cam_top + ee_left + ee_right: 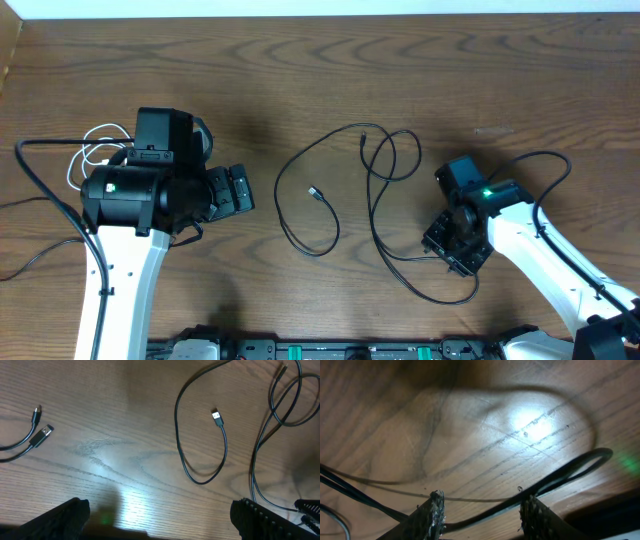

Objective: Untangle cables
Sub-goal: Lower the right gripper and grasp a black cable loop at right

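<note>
Right gripper (484,506) sat low over the wood, fingers (434,510) parted about halfway, with a black cable (560,477) running through the gap between them. It wasn't pinched as far as the wrist view showed, just threaded between the pads. From overhead, that cable wandered out from the gripper and up into a couple of overlapping loops right of the middle.

The same black cable (283,190) ran on to the left in one open curl, with one plug (216,416) turned inward. The curl and the loops joined at the top as one cable. Left gripper (235,190) hung with its jaws spread wide over bare wood, well apart from both. The white cable (88,150) was bunched at the left arm's far side, partly hidden under it.

The table (300,60) was dark brown wood grain with glare patches under the wrist cameras. Its far edge ran along the top, with a pale strip beyond it. A broad band of bare wood lay between that edge and the cables, and another between the left gripper and the curl.
</note>
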You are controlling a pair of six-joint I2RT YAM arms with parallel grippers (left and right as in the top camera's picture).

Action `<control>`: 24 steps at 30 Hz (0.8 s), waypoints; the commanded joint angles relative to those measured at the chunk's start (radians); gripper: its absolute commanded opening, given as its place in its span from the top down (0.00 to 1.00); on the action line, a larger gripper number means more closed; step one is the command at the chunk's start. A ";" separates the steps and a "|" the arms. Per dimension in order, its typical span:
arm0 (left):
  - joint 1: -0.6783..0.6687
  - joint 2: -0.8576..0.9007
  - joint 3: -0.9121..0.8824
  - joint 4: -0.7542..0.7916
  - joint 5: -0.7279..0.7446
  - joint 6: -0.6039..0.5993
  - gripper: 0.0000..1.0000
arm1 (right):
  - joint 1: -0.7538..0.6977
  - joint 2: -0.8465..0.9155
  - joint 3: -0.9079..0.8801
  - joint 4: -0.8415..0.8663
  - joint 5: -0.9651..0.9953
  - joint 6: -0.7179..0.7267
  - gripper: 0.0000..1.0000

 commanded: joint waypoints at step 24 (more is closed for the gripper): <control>0.000 0.002 -0.004 0.003 -0.010 -0.001 0.05 | 0.081 -0.006 -0.040 0.014 0.105 0.063 0.56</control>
